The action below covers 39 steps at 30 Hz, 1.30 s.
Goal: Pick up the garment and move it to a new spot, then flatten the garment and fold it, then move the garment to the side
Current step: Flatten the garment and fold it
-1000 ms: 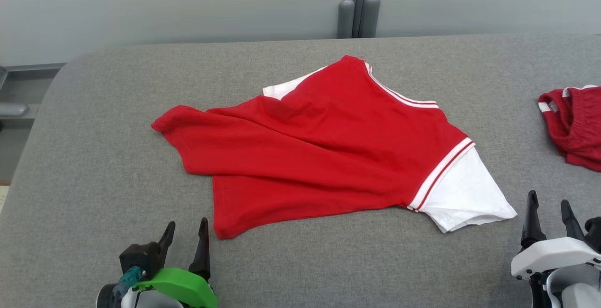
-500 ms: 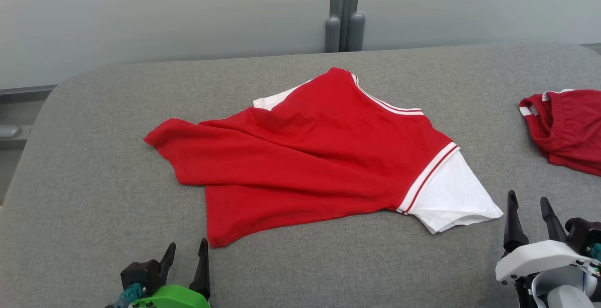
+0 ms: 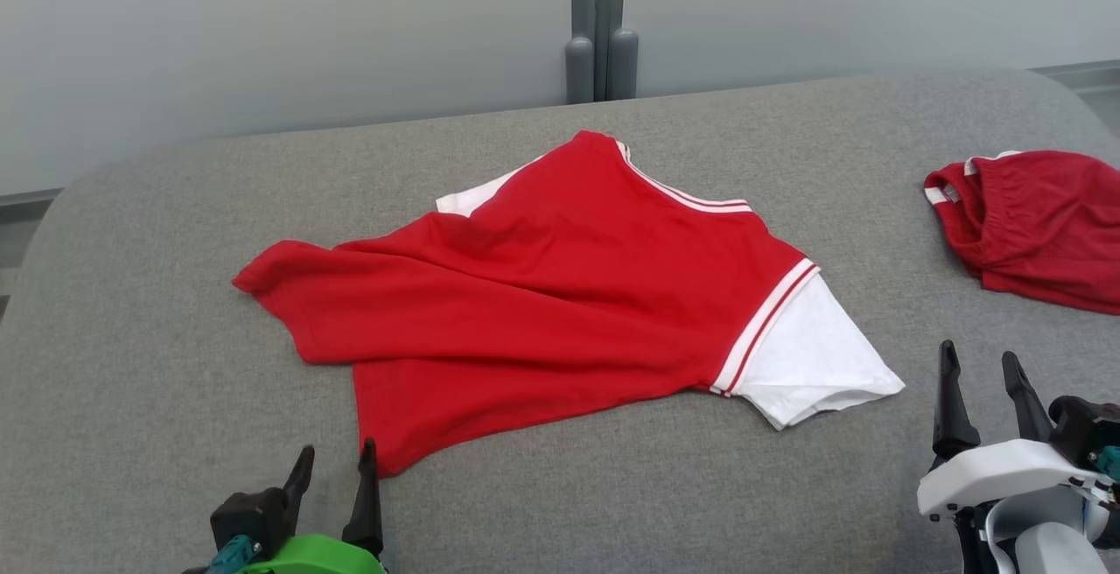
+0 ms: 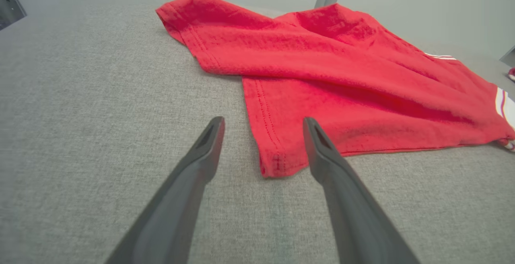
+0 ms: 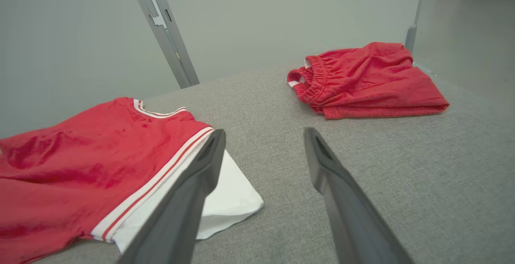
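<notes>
Hovering low at the near edge of the grey table (image 3: 157, 399), both of my arms are ready and neither holds anything. My left pincer (image 3: 338, 447) is spread wide, its two fingers straddling open air just short of the red shirt (image 3: 542, 294). In my left wrist view the near hem corner (image 4: 273, 163) lies right between the fingertips, close but not touched. My right pincer (image 3: 976, 351) is just as wide, empty too, and sits near the white sleeve (image 3: 805, 355) without reaching it.

So where's the shirt? Middle of the table, spread out but rumpled. A long ridge of cloth runs across the body, the lower part is doubled over itself, and the far sleeve only peeks out from under the red. That is not flat, and it is certainly not folded.

My read on progress: we're early. Whether this spot already counts as the new spot, I can't tell from here. What I can say is that the smoothing, the folding and the final shift to the side all look undone. Off to my right a pair of red shorts (image 3: 1041, 224) lies bunched near the table's edge, well apart from the shirt, so that side is partly taken.

With the hem corner lined up between my left fingers, a pinch there looks like the natural opener.
</notes>
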### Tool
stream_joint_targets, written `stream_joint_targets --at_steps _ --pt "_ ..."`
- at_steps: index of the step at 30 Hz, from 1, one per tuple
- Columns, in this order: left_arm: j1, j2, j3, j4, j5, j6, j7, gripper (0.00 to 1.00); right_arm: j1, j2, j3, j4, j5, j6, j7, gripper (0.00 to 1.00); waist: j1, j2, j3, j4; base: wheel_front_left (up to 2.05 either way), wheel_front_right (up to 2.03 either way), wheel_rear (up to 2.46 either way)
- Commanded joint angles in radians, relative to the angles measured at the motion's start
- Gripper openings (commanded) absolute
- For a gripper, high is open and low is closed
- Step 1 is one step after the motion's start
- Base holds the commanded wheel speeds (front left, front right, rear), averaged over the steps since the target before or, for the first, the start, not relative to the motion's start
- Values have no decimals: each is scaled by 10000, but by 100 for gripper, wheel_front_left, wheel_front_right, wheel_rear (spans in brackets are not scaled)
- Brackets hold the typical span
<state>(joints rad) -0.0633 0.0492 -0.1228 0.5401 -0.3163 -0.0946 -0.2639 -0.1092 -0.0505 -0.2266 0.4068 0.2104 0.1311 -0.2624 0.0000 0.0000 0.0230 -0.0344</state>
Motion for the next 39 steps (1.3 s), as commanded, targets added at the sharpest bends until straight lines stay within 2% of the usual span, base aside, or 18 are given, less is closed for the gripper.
stream_joint_targets --at_steps 1,13,20,39 --pt "179 29 105 -192 82 79 2 100 84 -16 74 -111 -14 -8 -27 100 0 0 -123 -60 0 0 0" --pt "952 31 788 -1857 752 409 2 100 456 -176 1567 -937 -475 -8 -27 100 0 0 -420 312 0 0 0" --pt "1129 31 1013 -2075 1090 465 3 100 628 -324 2083 -1135 -591 -8 -29 100 0 0 -555 521 0 0 0" --pt "1458 31 1126 -2312 1602 332 3 100 991 -181 2094 -1286 -764 -8 -27 100 0 0 -770 701 0 0 0"
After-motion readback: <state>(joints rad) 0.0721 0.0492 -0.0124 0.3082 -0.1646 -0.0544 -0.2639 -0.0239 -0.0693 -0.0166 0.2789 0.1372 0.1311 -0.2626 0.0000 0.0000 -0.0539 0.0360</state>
